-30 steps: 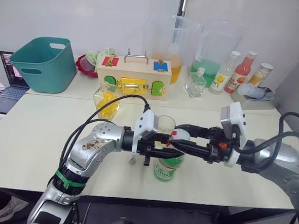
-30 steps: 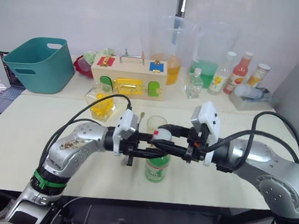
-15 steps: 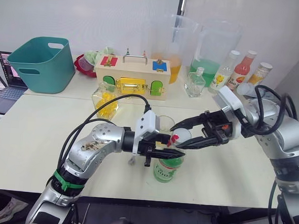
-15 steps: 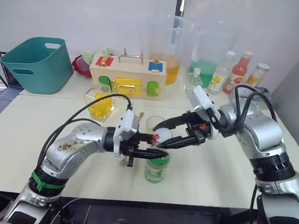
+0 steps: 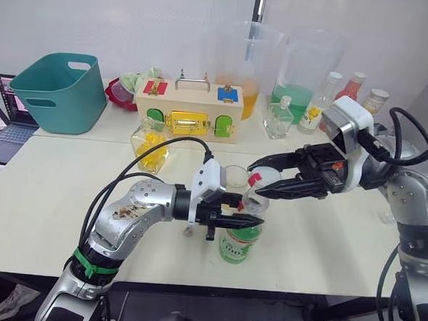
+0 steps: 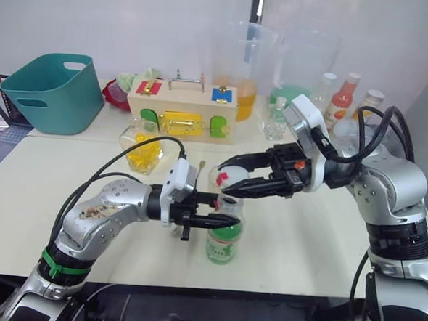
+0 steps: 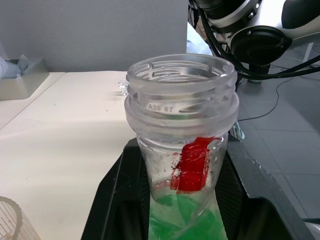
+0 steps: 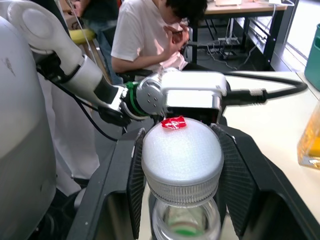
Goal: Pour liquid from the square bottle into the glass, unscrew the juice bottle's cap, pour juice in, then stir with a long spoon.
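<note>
The juice bottle (image 5: 239, 242) stands upright near the table's front edge, and my left gripper (image 5: 244, 212) is shut on its neck. Its mouth (image 7: 181, 75) is open. My right gripper (image 5: 256, 180) is shut on the juice bottle's cap (image 8: 182, 157), white and held just above the mouth. Right behind the bottle stands the glass (image 5: 235, 176). The square bottle (image 5: 151, 143) with yellow liquid sits further back to the left. The long spoon (image 6: 201, 165) lies on the table, mostly hidden under my left gripper.
Along the back stand a teal basket (image 5: 58, 93), a wooden latch box (image 5: 191, 112), two tall pitchers (image 5: 245, 68), a small clear square bottle (image 5: 278, 119), a yellow-labelled bottle (image 5: 317, 107) and a red bottle (image 5: 353, 85). A person (image 8: 150, 35) sits to my left.
My right gripper has risen and swung up with the cap, which now sits clear above the bottle's open mouth. The left gripper has kept its hold on the bottle.
</note>
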You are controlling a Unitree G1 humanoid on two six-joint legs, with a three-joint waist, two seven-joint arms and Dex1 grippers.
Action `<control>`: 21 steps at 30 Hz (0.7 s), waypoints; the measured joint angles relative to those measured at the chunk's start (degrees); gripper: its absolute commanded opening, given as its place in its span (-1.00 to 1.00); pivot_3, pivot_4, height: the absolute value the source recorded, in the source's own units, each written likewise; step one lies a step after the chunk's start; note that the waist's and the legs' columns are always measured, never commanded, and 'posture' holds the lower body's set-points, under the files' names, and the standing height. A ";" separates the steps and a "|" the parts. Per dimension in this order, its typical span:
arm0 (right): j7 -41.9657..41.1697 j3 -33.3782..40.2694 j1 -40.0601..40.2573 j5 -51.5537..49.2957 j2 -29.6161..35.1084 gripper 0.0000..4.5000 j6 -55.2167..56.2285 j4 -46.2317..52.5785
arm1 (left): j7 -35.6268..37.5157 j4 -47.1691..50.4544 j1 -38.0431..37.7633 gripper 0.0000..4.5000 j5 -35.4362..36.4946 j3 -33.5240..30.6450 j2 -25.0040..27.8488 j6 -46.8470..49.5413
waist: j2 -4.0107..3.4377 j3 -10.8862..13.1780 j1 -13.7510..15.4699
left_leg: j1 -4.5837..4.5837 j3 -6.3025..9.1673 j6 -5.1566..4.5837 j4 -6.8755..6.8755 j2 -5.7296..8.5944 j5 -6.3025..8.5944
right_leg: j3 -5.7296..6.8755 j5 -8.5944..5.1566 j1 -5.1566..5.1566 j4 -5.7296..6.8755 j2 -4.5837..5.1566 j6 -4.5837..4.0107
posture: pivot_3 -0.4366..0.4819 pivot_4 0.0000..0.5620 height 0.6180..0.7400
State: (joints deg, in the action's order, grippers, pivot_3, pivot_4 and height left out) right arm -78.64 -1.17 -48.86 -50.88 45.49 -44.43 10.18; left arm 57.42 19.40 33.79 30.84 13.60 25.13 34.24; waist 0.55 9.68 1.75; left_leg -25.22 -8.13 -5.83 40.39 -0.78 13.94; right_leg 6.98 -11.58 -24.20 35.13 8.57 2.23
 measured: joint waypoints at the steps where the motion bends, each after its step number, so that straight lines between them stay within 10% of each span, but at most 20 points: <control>1: 0.47 0.13 0.29 -0.02 -0.04 -0.29 -0.20 0.29 | 0.00 -0.01 0.00 -0.41 0.00 0.00 0.00 -0.01 | 0.00 0.00 0.00 | 0.00 -0.01 -0.01 0.00 0.01 -0.01 | 0.00 0.00 -0.01 0.00 0.00 0.00 | -0.05 -0.47 0.88; 21: 22.94 22.36 19.53 15.97 5.06 -0.29 12.47 -19.23 | -0.63 -1.55 1.55 -0.41 0.33 0.05 -0.91 1.27 | -0.10 -0.04 0.34 | 0.01 -0.23 -0.17 -0.03 0.03 -0.18 | -0.09 0.04 0.03 0.00 -0.09 0.09 | -0.05 -0.47 0.88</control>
State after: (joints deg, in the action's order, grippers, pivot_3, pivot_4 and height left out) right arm -55.70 21.19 -29.34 -34.91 50.55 -31.95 -9.05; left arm 56.79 17.85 35.34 31.17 13.65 24.23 35.51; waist 0.46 9.64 2.09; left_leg -25.21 -8.37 -5.99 40.36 -0.75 13.76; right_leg 6.89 -11.55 -24.16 35.13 8.47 2.32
